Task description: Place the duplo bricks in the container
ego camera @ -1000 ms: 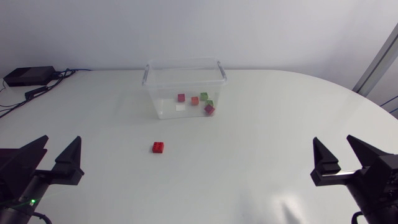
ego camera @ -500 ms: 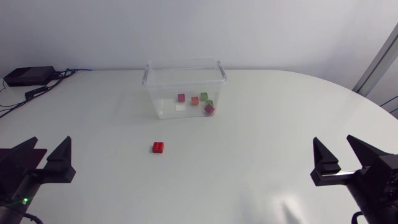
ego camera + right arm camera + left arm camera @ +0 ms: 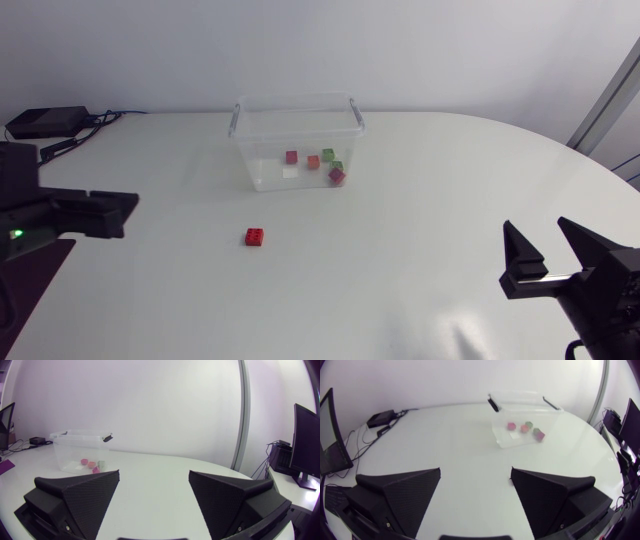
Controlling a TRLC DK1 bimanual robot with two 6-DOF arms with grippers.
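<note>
Well short of the container lies one red brick.

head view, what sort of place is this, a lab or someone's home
Probably a robotics lab bench, not a home: a black left hand and right hand sit open at a white table, with a clear container of duplo bricks and one loose red brick set out.

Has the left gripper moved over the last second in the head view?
Yes. The left gripper has swung up the view from the near edge, turning side-on, and now sits left of the red brick, which has not moved.
</note>
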